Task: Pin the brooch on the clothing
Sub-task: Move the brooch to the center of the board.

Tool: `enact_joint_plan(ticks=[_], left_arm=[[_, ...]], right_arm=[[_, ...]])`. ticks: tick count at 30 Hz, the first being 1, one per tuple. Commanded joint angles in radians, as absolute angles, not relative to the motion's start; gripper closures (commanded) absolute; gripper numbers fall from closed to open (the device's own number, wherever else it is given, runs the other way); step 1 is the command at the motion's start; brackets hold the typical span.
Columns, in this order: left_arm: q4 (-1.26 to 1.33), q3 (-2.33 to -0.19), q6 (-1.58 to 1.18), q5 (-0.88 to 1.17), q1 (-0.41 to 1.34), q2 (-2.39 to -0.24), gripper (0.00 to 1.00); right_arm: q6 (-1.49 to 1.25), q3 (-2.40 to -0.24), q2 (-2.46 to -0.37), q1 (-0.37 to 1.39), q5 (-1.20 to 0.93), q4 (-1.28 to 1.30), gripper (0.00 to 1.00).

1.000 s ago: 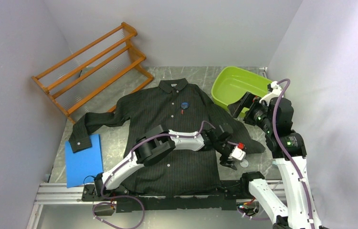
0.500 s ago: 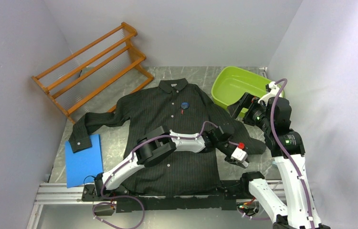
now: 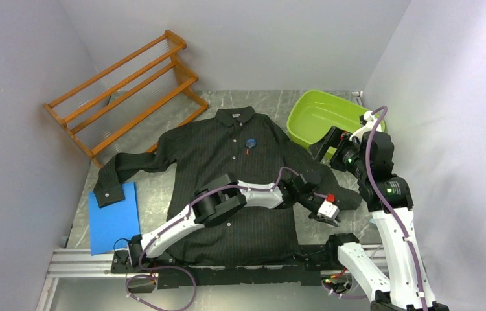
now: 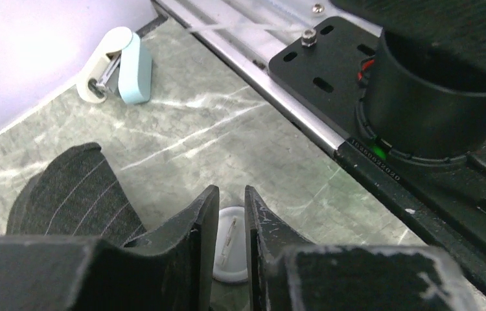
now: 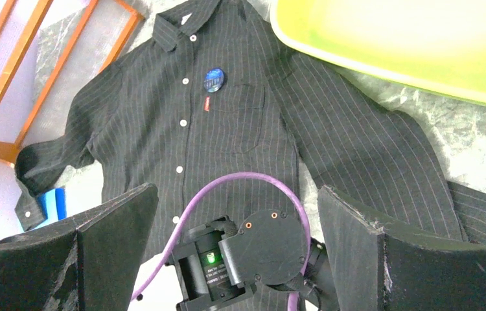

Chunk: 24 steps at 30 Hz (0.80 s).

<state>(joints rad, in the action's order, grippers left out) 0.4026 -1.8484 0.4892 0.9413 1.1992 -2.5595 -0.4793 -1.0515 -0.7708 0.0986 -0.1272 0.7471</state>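
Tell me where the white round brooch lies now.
Left wrist view: the white brooch lies on the table between the fingers of the left gripper, beside the shirt cuff.

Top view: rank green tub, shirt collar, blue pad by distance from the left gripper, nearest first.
1. green tub: just beyond the left gripper, at the far right.
2. shirt collar: far centre, up the shirt.
3. blue pad: across the table, near the left edge.

Lab test cell w/ grey partition walls point(image 3: 23, 97), alu rail point(image 3: 78, 259).
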Motion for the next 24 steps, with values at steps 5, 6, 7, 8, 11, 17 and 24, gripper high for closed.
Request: enact_joint_plan(ticks=[5,6,7,8,11,17,24], left_arm=[[0.209,-1.809,0.604,0.883,1.195,-2.497,0.83],[0.216,-1.778,0.61,0.879,1.195,-2.484,0.83],[0.227,-1.752,0.606,0.873,1.195,-2.474,0.84],[0.23,-1.731,0.605,0.866,1.195,-2.464,0.85],[0.213,-1.681,0.598,0.843,1.197,-2.429,0.9],[0.271,-1.471,0.569,0.755,1.198,-2.304,0.92],[0.308,-1.3,0.562,0.634,1.197,-2.167,0.86]], right_arm=[[-0.458,-1.072,-0.771,0.096,-0.095,0.736,0.02],[-0.456,-1.072,-0.771,0.096,-0.092,0.735,0.02],[-0.454,-1.073,-0.774,0.096,-0.091,0.734,0.02],[-0.452,-1.074,-0.774,0.097,-0.09,0.734,0.02],[-0.452,-1.079,-0.778,0.097,-0.093,0.733,0.02],[-0.458,-1.07,-0.769,0.097,-0.098,0.726,0.02],[-0.47,-1.047,-0.76,0.096,-0.11,0.709,0.02]])
